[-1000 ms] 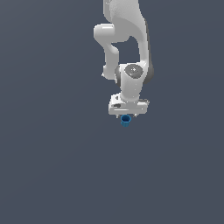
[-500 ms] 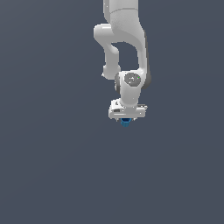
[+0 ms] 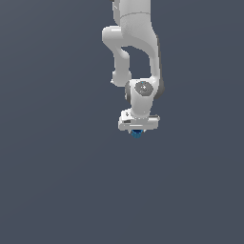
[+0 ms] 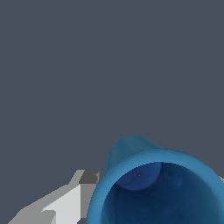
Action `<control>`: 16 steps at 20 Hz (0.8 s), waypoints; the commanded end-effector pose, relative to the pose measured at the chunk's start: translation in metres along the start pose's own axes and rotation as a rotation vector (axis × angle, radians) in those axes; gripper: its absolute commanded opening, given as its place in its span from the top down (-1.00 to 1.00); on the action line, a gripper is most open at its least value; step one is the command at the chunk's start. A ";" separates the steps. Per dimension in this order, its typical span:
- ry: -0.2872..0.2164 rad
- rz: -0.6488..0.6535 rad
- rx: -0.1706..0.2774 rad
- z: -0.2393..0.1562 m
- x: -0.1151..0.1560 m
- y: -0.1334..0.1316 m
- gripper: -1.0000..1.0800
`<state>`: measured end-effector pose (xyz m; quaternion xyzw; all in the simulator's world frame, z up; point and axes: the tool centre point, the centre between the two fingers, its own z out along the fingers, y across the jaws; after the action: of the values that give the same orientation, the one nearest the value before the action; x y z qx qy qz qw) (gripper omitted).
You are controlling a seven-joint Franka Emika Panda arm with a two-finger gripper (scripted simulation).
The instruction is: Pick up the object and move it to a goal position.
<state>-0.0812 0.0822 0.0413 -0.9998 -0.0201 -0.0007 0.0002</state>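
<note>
The object, a small bright-blue cup (image 3: pixel 137 135), pokes out just under the white gripper (image 3: pixel 138 127) in the exterior view, mostly hidden by the hand. In the wrist view the blue cup (image 4: pixel 153 183) fills the space between the fingers, its darker hollow top facing the camera. One grey-and-white finger (image 4: pixel 72 199) lies against its side, and a sliver of the other shows at the picture's edge. The gripper looks shut on the cup.
The white arm (image 3: pixel 136 52) reaches down from the top of the exterior view. A plain dark grey surface (image 3: pixel 57 181) lies all around, with no other objects or goal marker in view.
The gripper has come down a little over the blue cup, so less of the cup shows below the hand than one second ago.
</note>
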 end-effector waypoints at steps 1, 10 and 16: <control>-0.002 0.000 0.000 0.001 0.000 0.000 1.00; -0.001 0.000 0.000 -0.005 -0.003 -0.004 1.00; -0.001 0.000 0.000 -0.026 -0.010 -0.017 1.00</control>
<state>-0.0903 0.0943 0.0605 -0.9998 -0.0200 0.0006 -0.0001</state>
